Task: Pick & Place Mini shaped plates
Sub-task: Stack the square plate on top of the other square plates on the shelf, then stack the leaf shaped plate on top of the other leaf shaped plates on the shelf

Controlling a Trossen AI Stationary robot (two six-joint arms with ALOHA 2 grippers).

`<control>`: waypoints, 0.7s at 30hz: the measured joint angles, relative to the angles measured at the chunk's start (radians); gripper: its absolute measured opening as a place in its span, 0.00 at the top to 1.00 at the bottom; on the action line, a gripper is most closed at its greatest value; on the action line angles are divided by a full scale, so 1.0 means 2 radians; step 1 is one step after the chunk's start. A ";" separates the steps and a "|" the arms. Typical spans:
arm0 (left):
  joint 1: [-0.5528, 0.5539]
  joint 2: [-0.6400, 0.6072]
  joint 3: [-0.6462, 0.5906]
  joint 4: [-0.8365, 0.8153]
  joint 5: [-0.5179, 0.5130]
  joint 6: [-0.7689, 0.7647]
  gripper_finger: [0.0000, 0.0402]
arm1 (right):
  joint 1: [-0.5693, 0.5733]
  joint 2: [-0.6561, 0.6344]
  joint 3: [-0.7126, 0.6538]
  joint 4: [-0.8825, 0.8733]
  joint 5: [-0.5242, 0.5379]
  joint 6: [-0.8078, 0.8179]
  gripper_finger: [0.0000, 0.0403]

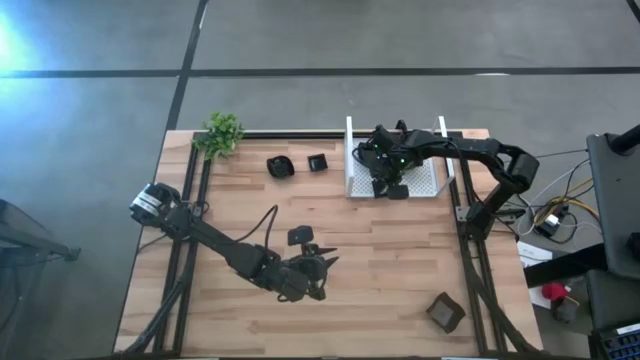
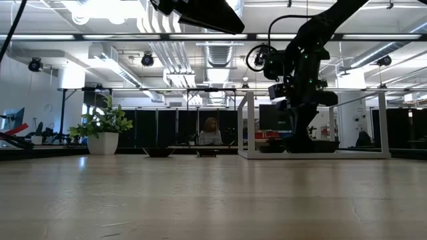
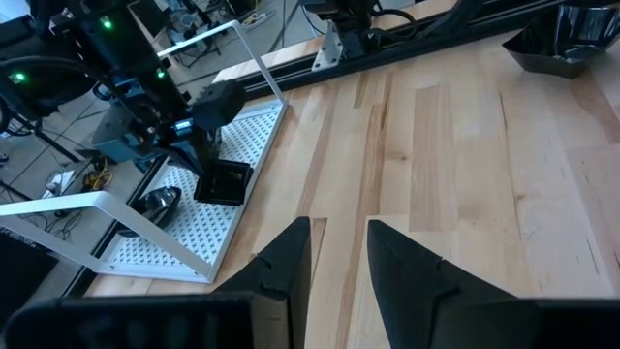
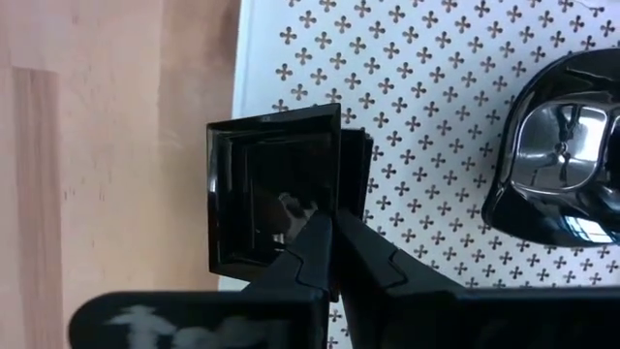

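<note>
The right gripper point(image 4: 332, 254) pinches a square mini plate point(image 4: 276, 189) by its thin rim over the white mesh tray point(image 4: 426, 116); glossy, rigid and light, it looks slip-prone. The left gripper point(image 3: 339, 257) waits, jaws parted, above the table.

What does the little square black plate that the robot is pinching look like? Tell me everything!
The square plate is small, black and shiny like glass, with a raised rim stepping down to a flat middle that mirrors the light. The right gripper is shut on one edge of it. It sits at the open front edge of the white mesh tray, partly over the wooden table. A rounder black dish lies apart from it in the tray.
</note>
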 joint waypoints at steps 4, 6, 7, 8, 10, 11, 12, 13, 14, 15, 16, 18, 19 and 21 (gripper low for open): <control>0.000 0.000 0.000 0.000 0.000 0.000 0.75 | 0.000 0.000 0.000 0.000 0.010 0.000 0.94; 0.000 0.000 0.000 0.000 0.000 0.000 0.75 | 0.000 0.000 0.000 -0.001 0.013 0.000 0.90; 0.000 0.000 0.000 0.000 0.000 0.000 0.75 | 0.000 0.000 0.000 0.000 0.013 0.000 0.89; 0.000 0.000 0.000 0.000 0.000 0.000 0.75 | 0.000 0.000 0.000 -0.001 0.013 -0.002 0.87; 0.000 0.000 0.000 0.000 0.000 0.000 0.75 | 0.000 0.000 0.000 0.000 0.013 -0.006 0.84; 0.000 0.000 0.000 0.000 0.000 0.000 0.75 | 0.000 0.000 0.000 0.000 0.013 -0.006 0.82; 0.000 0.000 0.000 0.000 0.000 0.000 0.75 | 0.000 0.000 0.000 -0.001 0.013 -0.004 0.81; 0.000 0.000 0.000 0.000 0.000 0.000 0.75 | 0.000 0.000 0.001 -0.001 0.013 -0.001 0.80; 0.000 0.000 0.000 0.000 0.000 0.000 0.75 | 0.000 -0.001 0.003 -0.001 0.013 0.001 0.80; 0.000 0.000 0.000 0.000 0.000 0.000 0.75 | 0.000 -0.002 0.006 -0.003 0.014 0.005 0.79; 0.001 0.000 0.000 -0.001 0.000 0.000 0.75 | 0.000 -0.003 0.010 -0.006 0.014 0.010 0.79; 0.001 0.000 0.000 -0.004 0.000 0.000 0.75 | 0.000 -0.009 0.023 -0.024 0.013 0.023 0.79; 0.001 0.000 0.000 -0.006 0.000 0.000 0.75 | 0.000 -0.014 0.031 -0.037 0.013 0.028 0.80; 0.001 -0.001 0.000 -0.014 -0.001 0.000 0.75 | 0.002 -0.026 0.046 -0.065 0.013 0.040 0.82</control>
